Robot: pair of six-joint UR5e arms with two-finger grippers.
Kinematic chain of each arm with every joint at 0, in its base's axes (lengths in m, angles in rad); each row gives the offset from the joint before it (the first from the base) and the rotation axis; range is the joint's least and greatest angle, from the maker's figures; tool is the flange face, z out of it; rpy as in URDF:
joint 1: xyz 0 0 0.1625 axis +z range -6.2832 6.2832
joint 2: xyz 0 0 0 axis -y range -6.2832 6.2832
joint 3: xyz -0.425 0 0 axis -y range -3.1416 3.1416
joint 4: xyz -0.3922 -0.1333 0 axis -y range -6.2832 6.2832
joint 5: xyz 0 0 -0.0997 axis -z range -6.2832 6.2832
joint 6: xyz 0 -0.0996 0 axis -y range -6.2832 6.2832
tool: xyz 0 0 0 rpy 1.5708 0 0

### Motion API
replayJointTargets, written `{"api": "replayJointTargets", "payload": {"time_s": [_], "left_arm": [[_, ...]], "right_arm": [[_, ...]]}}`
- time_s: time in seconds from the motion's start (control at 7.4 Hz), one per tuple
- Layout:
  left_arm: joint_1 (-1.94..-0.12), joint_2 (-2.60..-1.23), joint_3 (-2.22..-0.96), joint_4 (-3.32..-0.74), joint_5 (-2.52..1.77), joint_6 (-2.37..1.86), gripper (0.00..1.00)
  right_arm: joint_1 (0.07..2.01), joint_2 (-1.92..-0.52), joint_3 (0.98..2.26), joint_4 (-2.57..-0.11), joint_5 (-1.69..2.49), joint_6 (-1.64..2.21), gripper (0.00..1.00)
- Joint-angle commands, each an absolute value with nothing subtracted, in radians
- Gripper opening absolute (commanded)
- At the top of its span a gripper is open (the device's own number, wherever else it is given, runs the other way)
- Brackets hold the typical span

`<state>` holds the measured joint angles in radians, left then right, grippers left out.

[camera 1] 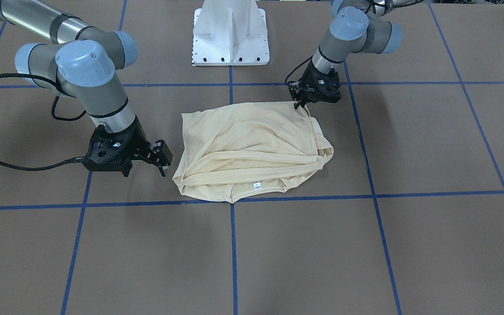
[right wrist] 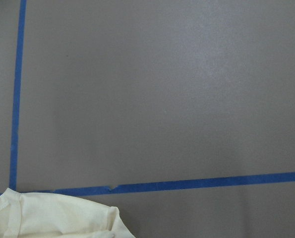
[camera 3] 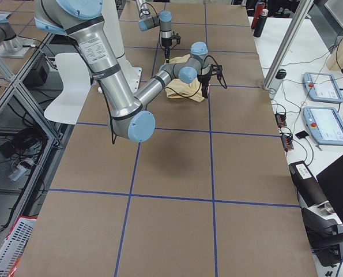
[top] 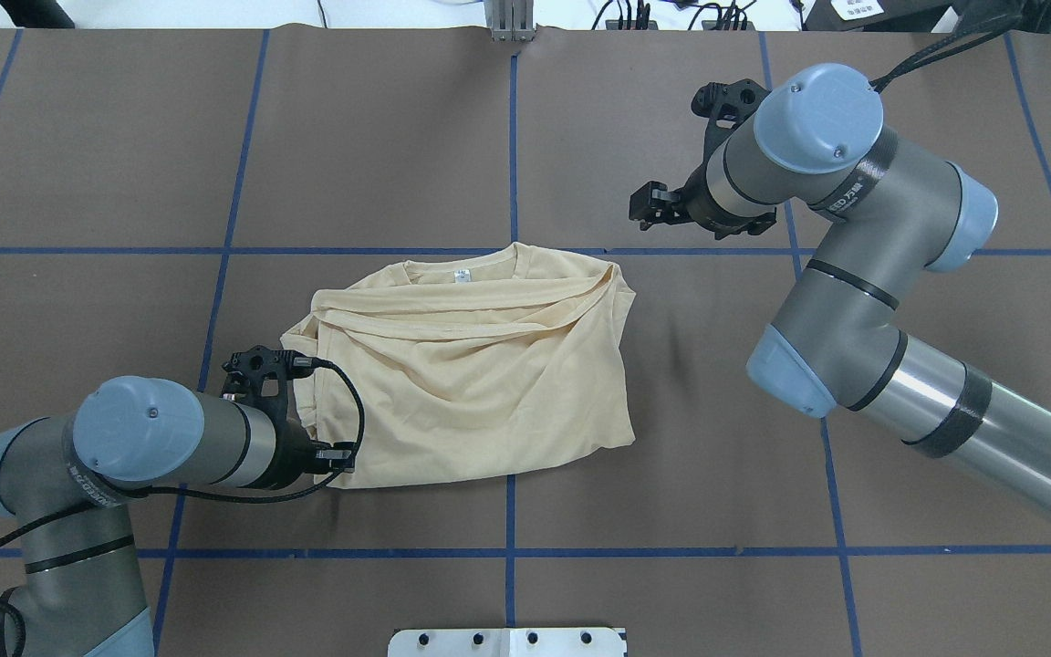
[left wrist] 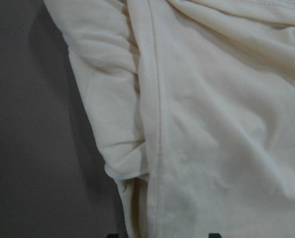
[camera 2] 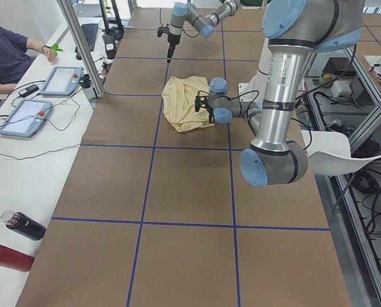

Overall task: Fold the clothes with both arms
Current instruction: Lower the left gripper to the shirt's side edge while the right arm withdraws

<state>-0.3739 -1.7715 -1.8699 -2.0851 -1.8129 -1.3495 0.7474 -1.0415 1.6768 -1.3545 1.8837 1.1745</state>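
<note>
We see the brown table (top: 945, 109), gridded with blue tape (top: 671, 552), with the right arm (top: 854, 255) and the left arm (top: 170, 443) reaching in from opposite sides. Between them the cream T-shirt (top: 489, 374) lies bunched and partly folded near the table's middle. Our left gripper (top: 336, 453) sits low at the shirt's corner nearest the robot with its fingers parted over the fabric, the right gripper (top: 653, 203) hangs clear of the far right corner, spread and empty, and the small white neck label (top: 463, 274) shows at the shirt's far edge.
</note>
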Motion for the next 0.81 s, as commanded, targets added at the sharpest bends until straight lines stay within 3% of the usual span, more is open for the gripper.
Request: {"api": "replayJointTargets", "payload": {"time_s": [0.0, 0.41, 0.68], "left_arm": [[-0.382, -1.731, -1.900, -2.077, -1.815, -1.339, 0.00], [-0.484, -1.700, -1.901, -2.019, -1.810, -1.219, 0.00], [-0.619, -1.759, -1.824, -1.959, -1.790, -1.044, 0.00]], "right_arm": [[0.746, -1.042, 1.678, -1.355, 1.882, 1.175, 1.00], [0.744, -1.042, 1.677, -1.353, 1.879, 1.175, 1.00], [0.739, -1.040, 1.677, -1.353, 1.878, 1.175, 1.00]]}}
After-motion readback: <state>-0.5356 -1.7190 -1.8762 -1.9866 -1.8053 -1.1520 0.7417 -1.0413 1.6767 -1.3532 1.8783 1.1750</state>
